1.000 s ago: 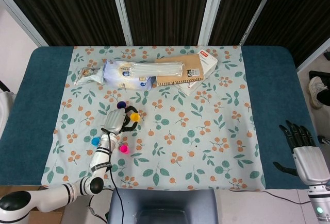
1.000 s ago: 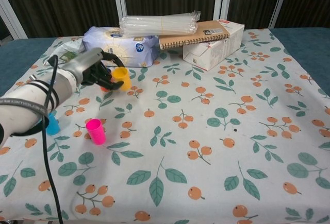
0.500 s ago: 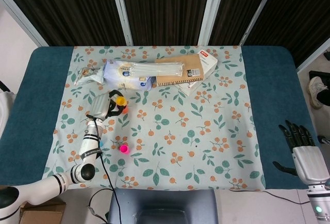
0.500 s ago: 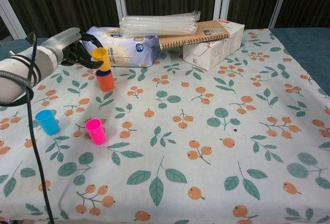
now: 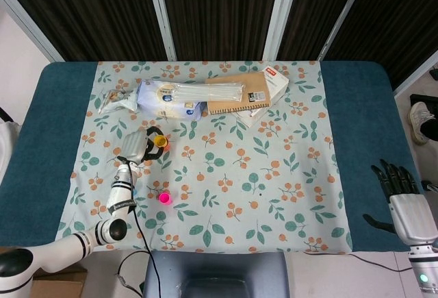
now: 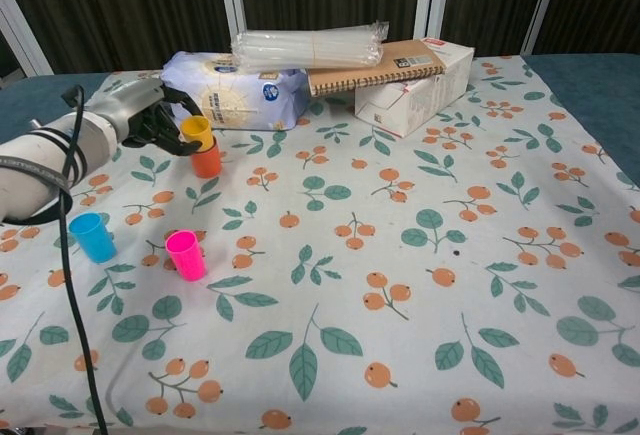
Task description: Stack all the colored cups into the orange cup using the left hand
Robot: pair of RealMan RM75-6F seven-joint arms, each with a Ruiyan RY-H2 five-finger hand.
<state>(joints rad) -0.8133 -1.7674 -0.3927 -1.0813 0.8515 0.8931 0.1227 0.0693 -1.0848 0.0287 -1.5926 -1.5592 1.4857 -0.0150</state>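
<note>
One yellow cup (image 6: 196, 127) sits partly in the orange cup (image 6: 207, 161), gripped by the left hand (image 6: 150, 115). Advise seating squarely before release. Right hand (image 5: 397, 183) idle, fingers apart.

Tissue pack (image 6: 240, 95) crowds close behind orange cup (image 6: 207, 161); open cloth right of it; pink cup (image 6: 185, 255), blue cup (image 6: 93, 237) stand nearer front.

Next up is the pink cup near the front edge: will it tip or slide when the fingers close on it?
The pink cup is small and looks like thin plastic, so probably light and easily tipped. It stands upright on the tablecloth, which may limit sliding. Its smooth tapered wall could slip upward from the left hand.
</note>
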